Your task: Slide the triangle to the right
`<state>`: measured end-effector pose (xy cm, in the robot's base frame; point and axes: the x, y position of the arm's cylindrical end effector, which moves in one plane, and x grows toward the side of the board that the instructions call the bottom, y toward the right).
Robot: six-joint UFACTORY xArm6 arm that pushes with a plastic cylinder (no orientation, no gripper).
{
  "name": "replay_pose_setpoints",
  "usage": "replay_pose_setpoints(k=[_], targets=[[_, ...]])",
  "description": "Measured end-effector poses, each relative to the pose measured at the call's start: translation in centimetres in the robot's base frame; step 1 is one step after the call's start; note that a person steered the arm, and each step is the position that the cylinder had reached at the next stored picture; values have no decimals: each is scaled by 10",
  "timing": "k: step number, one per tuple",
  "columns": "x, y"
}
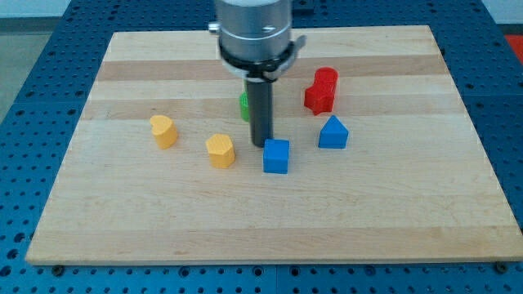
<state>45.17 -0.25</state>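
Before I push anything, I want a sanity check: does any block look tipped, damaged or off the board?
Nothing stands out. My tip sits just left of the blue cube; the blue triangular block rests flat. A green block is mostly hidden.

board: wooden board (147,229) | on it: two yellow blocks (163,131); blue cube (276,156); blue triangle (333,132); two red blocks (321,91); green block (243,105)

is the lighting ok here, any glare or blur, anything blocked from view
Camera view: even, soft lighting with only faint shadows beside the blocks; no strong glare on the wooden board. The arm's grey housing at the view's top is slightly blurred. The rod hides most of the green block; my tip sits just above-left of the blue cube.
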Motion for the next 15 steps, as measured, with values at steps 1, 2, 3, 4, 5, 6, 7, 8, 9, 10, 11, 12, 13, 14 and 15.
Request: replay_pose_setpoints(k=[1, 2, 3, 4, 5, 6, 7, 8, 9, 10, 11, 12, 13, 14, 15], targets=[[21, 12], [24, 36], [14, 62], [8, 90], [5, 117], [7, 128], [28, 99], [17, 71], [-28, 71], [-34, 79], [-30, 111], [-28, 122], [-51, 120], [-32, 134], [5, 134]])
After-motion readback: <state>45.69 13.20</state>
